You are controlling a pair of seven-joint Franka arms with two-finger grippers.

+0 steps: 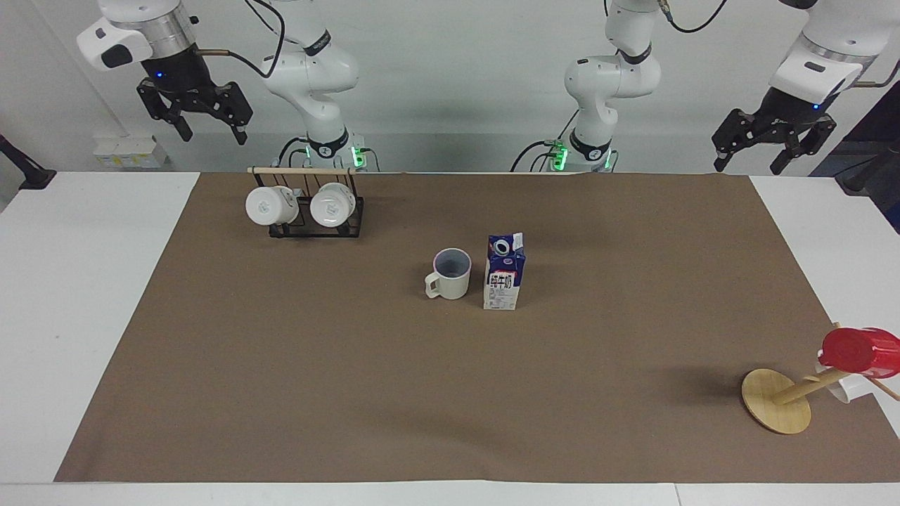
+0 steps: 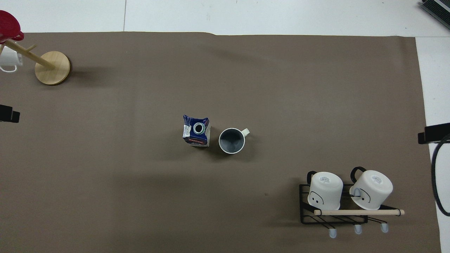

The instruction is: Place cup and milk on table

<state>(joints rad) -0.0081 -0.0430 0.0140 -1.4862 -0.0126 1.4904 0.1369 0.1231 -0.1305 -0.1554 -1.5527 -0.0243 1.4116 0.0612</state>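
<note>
The cup stands upright near the middle of the brown mat that covers the white worktop. Its mouth faces up, its squared handle points toward my right arm's end of the worktop, and its pale grey inside looks empty from overhead. Just beside it, toward my left arm's end, the milk stands upright too; a narrow gap separates the two. The carton's round spout sits on the dark blue top, uncapped, and its opening shows dark; I cannot tell what is inside.

My right gripper hangs high over the edge of the worktop nearest my bases, at my right arm's end, fingers spread wide with nothing between them. My left gripper hangs likewise at the other end, fingers apart and holding nothing. Both are well apart from the cup and the milk.

Below my right gripper, a black wire rack with a wooden bar holds two white mugs tipped on their sides, their printed bases turned away from my bases. At my left arm's end, farther from me, a wooden mug tree on a round base carries a red cup and a white cup.
</note>
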